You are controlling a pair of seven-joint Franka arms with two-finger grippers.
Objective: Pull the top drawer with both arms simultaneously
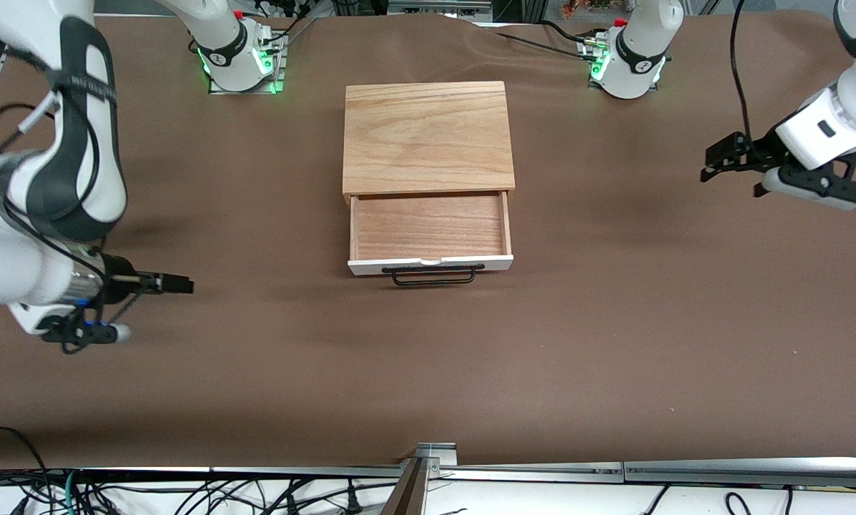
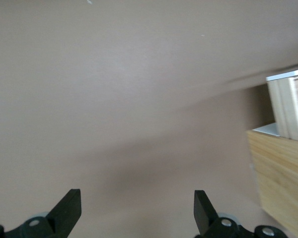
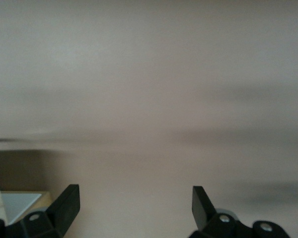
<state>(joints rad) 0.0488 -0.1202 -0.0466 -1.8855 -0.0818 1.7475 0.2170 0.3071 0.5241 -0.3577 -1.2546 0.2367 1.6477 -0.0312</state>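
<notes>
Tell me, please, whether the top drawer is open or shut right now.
Open. The top drawer is pulled out of the wooden casing, its bare wood floor exposed and empty; neither the left gripper nor the right gripper touches it.

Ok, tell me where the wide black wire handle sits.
In the front view, the wide black wire handle hangs on the white front panel of the pulled-out light-wood top drawer, mid-table, between both arms' ends.

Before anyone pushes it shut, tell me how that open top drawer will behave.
The top drawer looks like rigid wood, so it should slide as one stiff piece. It appears empty and shallow, so probably light. Its wide black handle spans much of the front; an off-centre push might skew it. Both the left tool and right tool wait apart.
</notes>
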